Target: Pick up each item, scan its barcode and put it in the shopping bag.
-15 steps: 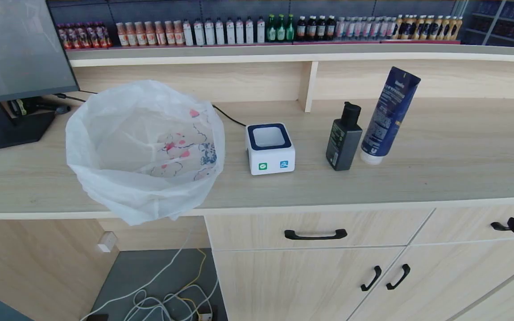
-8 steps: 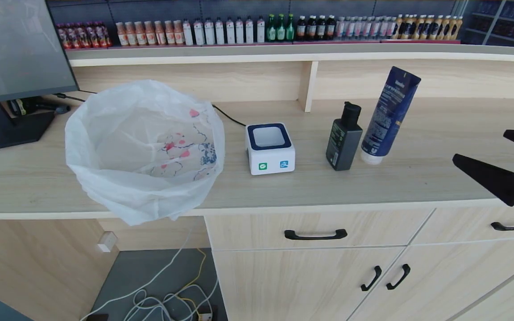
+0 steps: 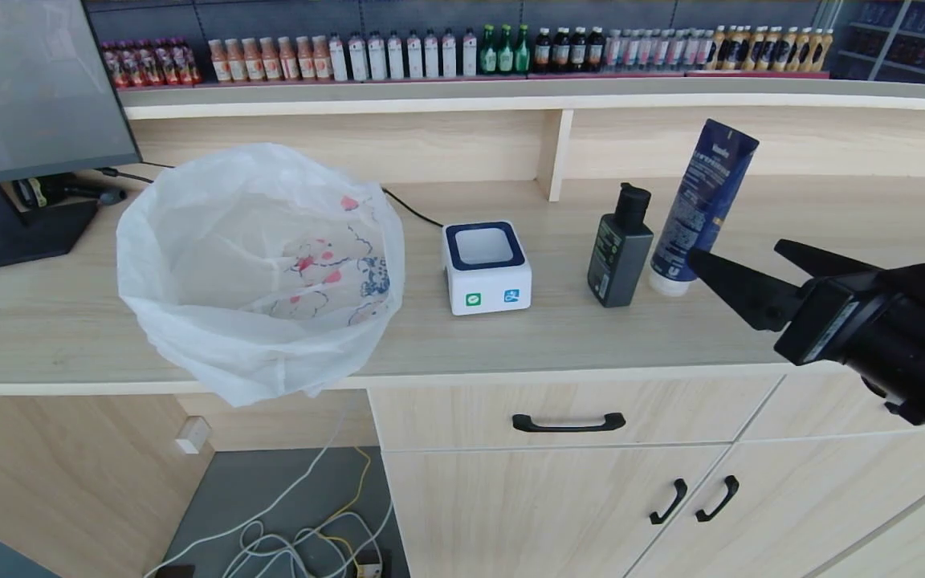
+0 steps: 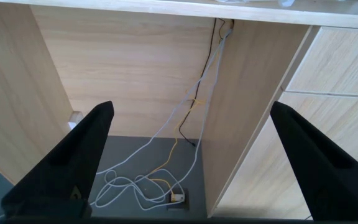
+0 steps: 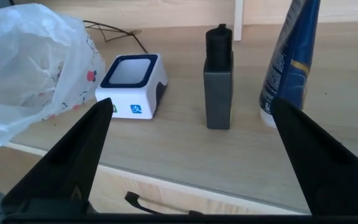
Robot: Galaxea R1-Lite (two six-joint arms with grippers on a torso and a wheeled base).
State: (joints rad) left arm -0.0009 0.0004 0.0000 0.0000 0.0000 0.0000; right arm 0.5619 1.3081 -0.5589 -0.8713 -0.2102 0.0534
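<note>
Our right gripper (image 3: 735, 250) is spread wide and empty, near the blue tube's (image 3: 699, 209) 4 o'clock. The black bottle (image 3: 620, 257) stands on the table (image 3: 511, 341) at the scanner's (image 3: 485, 266) 3 o'clock, with the tube just beside it. The bottle looks light, stiff, slick and tippy, so we'd pinch its flat body mid-height, not the cap.

Shopping bag (image 3: 258, 265): we count one.
Scanner (image 3: 485, 269): one, we see.
Black bottle (image 3: 619, 249): one.
Blue tube (image 3: 699, 205): one.
Monitor (image 3: 29, 88): we spot one.
Grippers: two for us, the right gripper (image 3: 735, 250) and the left gripper (image 4: 191, 106).
</note>
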